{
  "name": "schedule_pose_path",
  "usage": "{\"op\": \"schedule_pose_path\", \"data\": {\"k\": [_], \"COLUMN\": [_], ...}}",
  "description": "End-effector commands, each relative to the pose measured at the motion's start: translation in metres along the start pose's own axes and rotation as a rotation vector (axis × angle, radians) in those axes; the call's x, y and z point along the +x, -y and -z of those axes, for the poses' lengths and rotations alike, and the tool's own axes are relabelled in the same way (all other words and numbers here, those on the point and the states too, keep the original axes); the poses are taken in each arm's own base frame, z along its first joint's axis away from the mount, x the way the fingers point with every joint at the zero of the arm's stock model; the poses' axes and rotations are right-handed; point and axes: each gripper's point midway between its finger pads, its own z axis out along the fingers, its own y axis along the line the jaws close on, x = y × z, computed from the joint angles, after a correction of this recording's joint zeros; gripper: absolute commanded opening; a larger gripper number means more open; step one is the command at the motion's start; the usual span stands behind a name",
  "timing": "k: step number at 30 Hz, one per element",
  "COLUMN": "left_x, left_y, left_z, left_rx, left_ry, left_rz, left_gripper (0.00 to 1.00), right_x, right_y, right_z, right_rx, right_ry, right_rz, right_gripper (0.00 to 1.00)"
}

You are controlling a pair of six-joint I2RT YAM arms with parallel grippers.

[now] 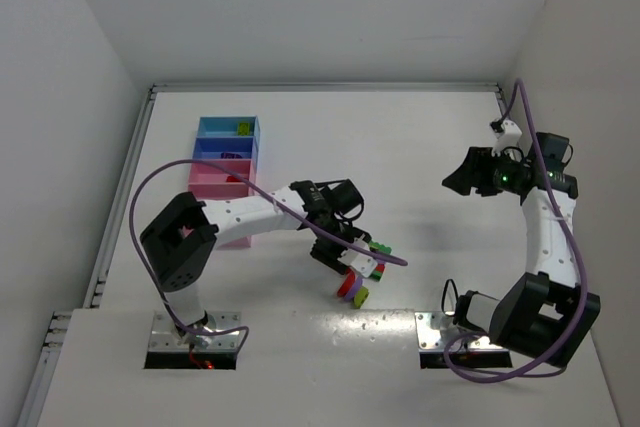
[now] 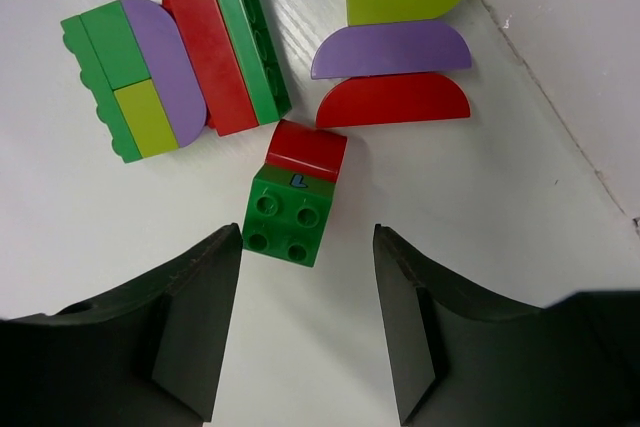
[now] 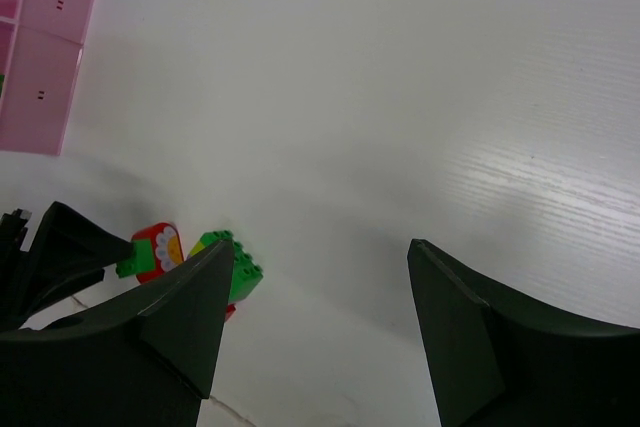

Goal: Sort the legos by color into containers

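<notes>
My left gripper (image 2: 307, 237) stands open over the table, its fingers either side of the near end of a green two-by-two lego (image 2: 286, 218). This lego has a red brick (image 2: 306, 149) joined behind it and lies close to the left finger and not gripped. A multicoloured block (image 2: 170, 72) lies to its left. A stack of yellow-green, purple and red curved legos (image 2: 400, 52) lies to its right. From above, the left gripper (image 1: 352, 257) hangs over this lego cluster (image 1: 365, 272). The containers (image 1: 207, 169) stand at the far left. My right gripper (image 3: 320, 247) is open and empty, raised at the right (image 1: 457, 179).
A yellow-green brick (image 1: 243, 128) lies in the light blue tray and a red one (image 1: 232, 179) in a pink tray. The right wrist view shows the pink tray (image 3: 40, 87), the lego cluster (image 3: 235, 269) and the left arm's dark fingers (image 3: 55, 247). White walls enclose the table.
</notes>
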Motion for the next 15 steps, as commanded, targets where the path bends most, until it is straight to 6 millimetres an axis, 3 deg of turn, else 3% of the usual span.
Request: {"op": "schedule_pose_path", "data": {"k": [1,8,13,15], "left_x": [-0.013,-0.011,-0.009,-0.007], "left_y": [-0.008,-0.009,-0.009,-0.008], "left_z": [-0.004,-0.014,-0.016,-0.019], "left_rx": [-0.004,0.01,0.018,0.026], "left_ry": [0.027,0.015,0.012,0.009], "left_rz": [-0.058,-0.059,-0.055,-0.051], "left_gripper": [0.61,0.61,0.49,0.49], "right_x": [-0.009,-0.009,-0.004,-0.004], "right_y": [-0.002,0.001,0.002,0.002], "right_z": [0.001,0.002,-0.001,-0.001], "right_rx": [-0.017,-0.011,-0.014,-0.014], "right_ry": [0.03,0.034,0.021,0.02], "right_rz": [0.013,0.008,-0.007,-0.007], "right_gripper": [0.71,0.71,0.71,0.71]}}
